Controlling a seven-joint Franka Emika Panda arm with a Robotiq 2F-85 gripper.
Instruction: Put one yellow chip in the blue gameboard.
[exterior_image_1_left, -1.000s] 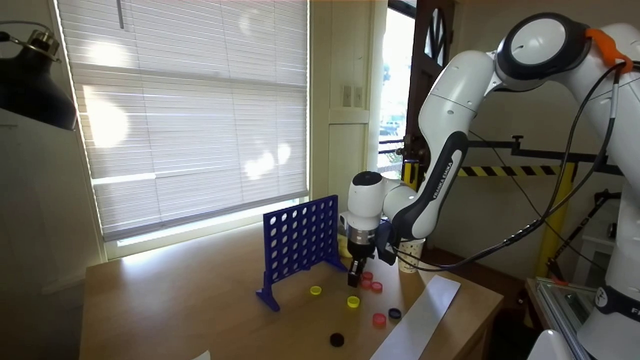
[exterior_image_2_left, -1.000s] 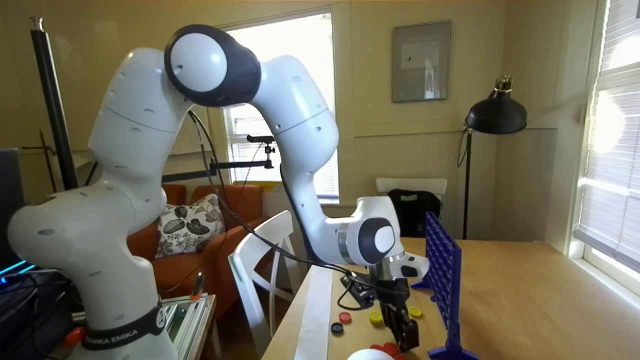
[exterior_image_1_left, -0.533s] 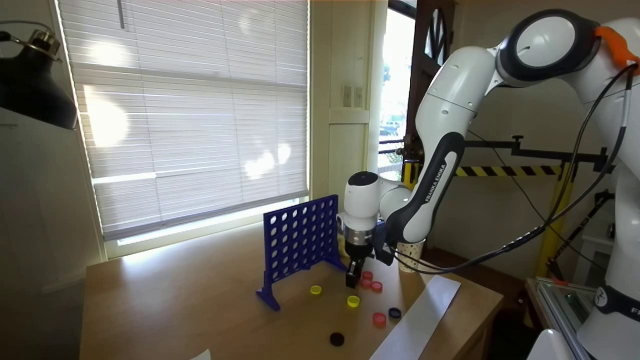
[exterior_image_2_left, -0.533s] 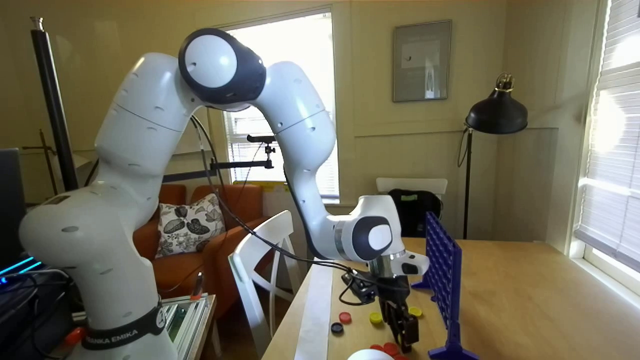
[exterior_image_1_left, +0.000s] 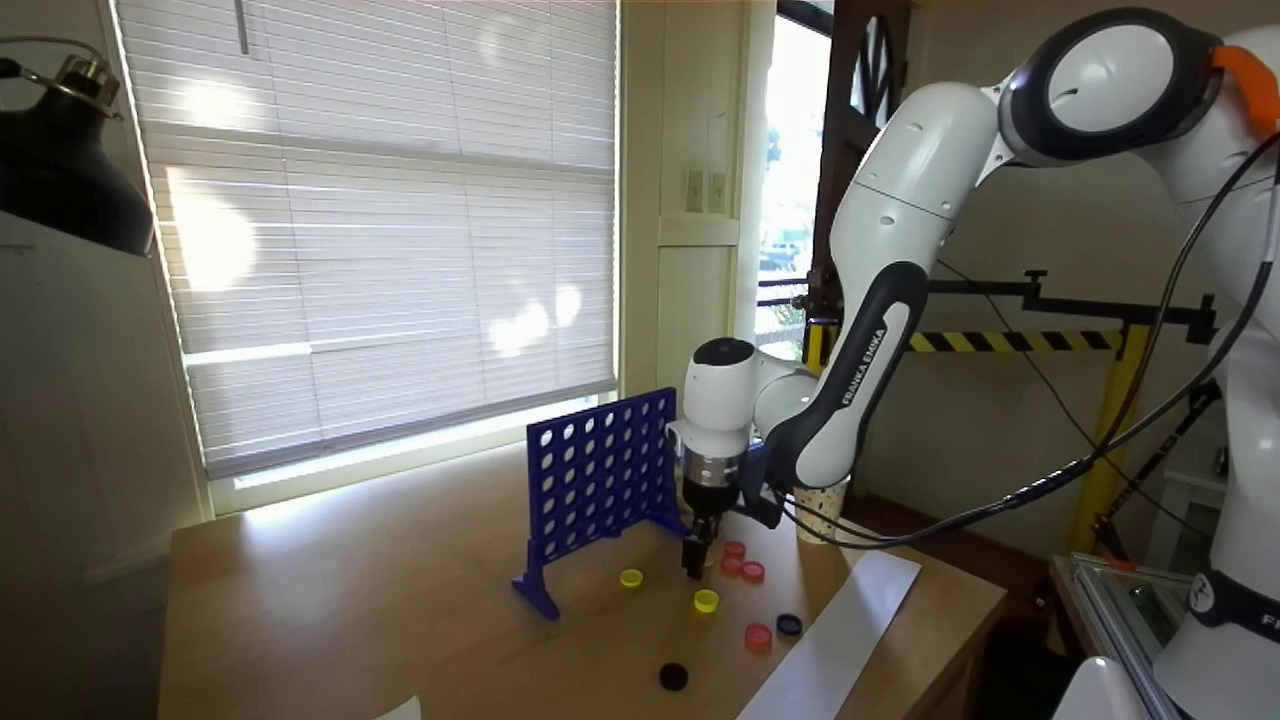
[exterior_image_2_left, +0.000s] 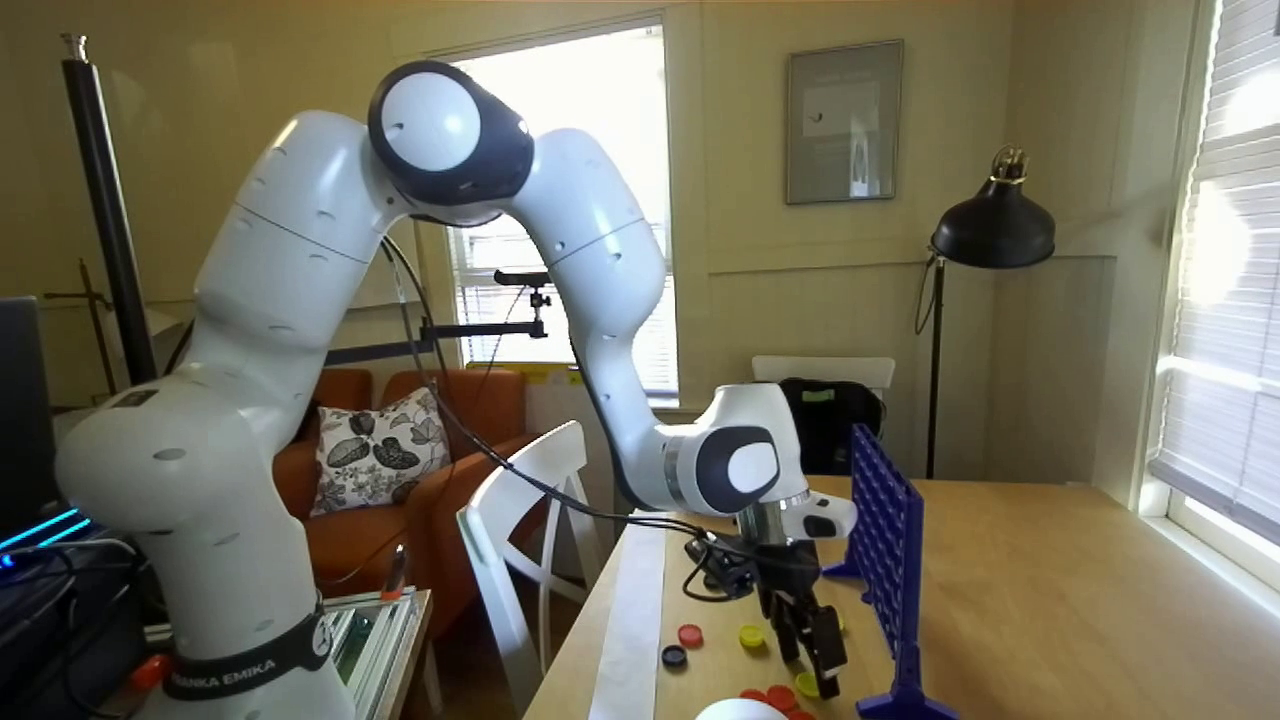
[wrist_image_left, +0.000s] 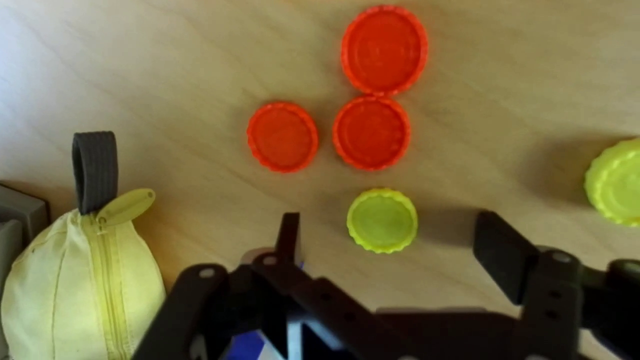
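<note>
Where a yellow chip (wrist_image_left: 382, 220) lies, red chips (wrist_image_left: 371, 132) sit near

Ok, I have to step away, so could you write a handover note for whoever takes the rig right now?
Pincer: open, nothing gripped.
Where: one yellow chip lies between the open jaws in the wrist view; two more yellow chips lie on the table; the blue gameboard stands upright.
Done: pincer looks lined up with that chip.
Left: grip it, lift it, drop it into the board.

FRANKA EMIKA stands on the arm (exterior_image_1_left: 866, 364) and, apparently, on its base band (exterior_image_2_left: 246, 665), the first letter unclear.
</note>
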